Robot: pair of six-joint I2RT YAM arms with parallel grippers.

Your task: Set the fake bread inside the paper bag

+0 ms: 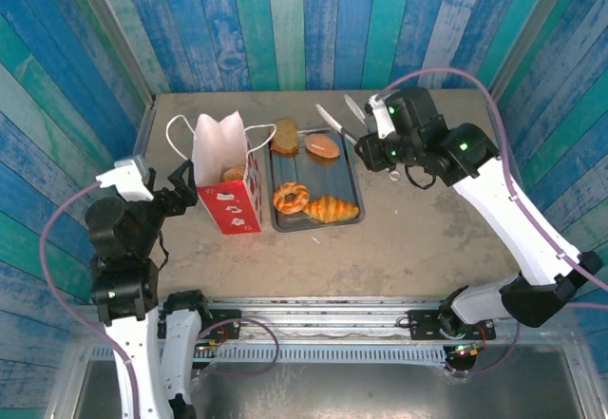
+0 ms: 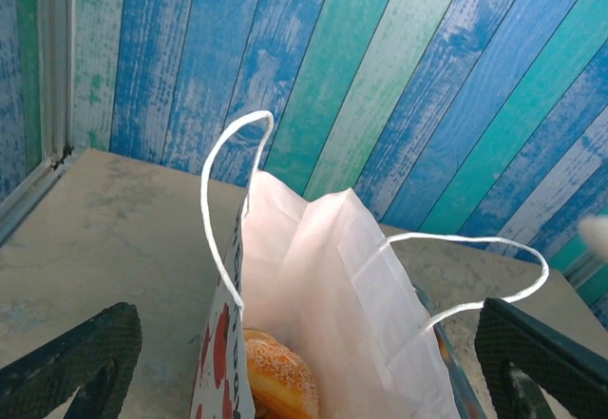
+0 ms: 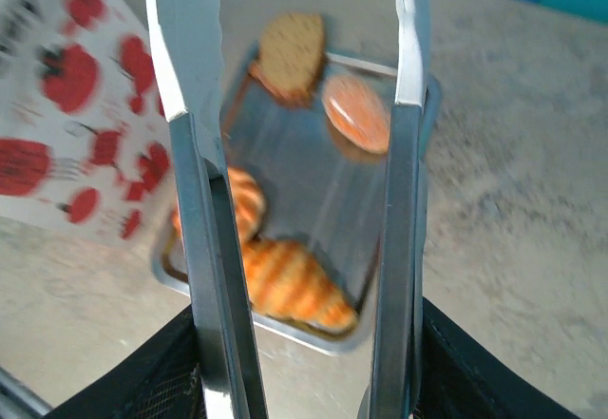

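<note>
**Top view.** The bag [image 1: 228, 191] stands upright on the table [image 1: 427, 238], mouth open, just left of the tray [image 1: 354, 174]. One piece of bread [image 1: 235, 172] shows inside its mouth. Four pieces lie on the tray: slice [image 1: 285, 137], bun [image 1: 323, 145], donut [image 1: 291, 197] and croissant [image 1: 332, 210]. The left gripper [image 1: 182, 189] sits at the bag's left side with its jaws spread. The right gripper [image 1: 372, 139] is at the tray's far right corner, clamped on tongs [image 1: 334, 120] that reach over the tray's far end. Nothing is seen between the tong tips.

**Left wrist view.** The fingers [image 2: 71, 362] stand wide apart, one on either side of the bag, and neither visibly presses the paper. The seeded golden piece sits low inside the bag. Whether others lie beneath it cannot be told.

**Right wrist view.** The two blades [image 3: 199, 200] of the tongs are parted and empty above the tray, with the gripper's dark jaws closed against them from outside. Slice, bun and croissant are plain below, and the donut is partly hidden behind the left blade. The bag is a blur at the left.

**Finding.** The task is partly done. At least one piece is bagged and four are outstanding. The bag is not being held, so it could tip or shift during the next drop.
</note>
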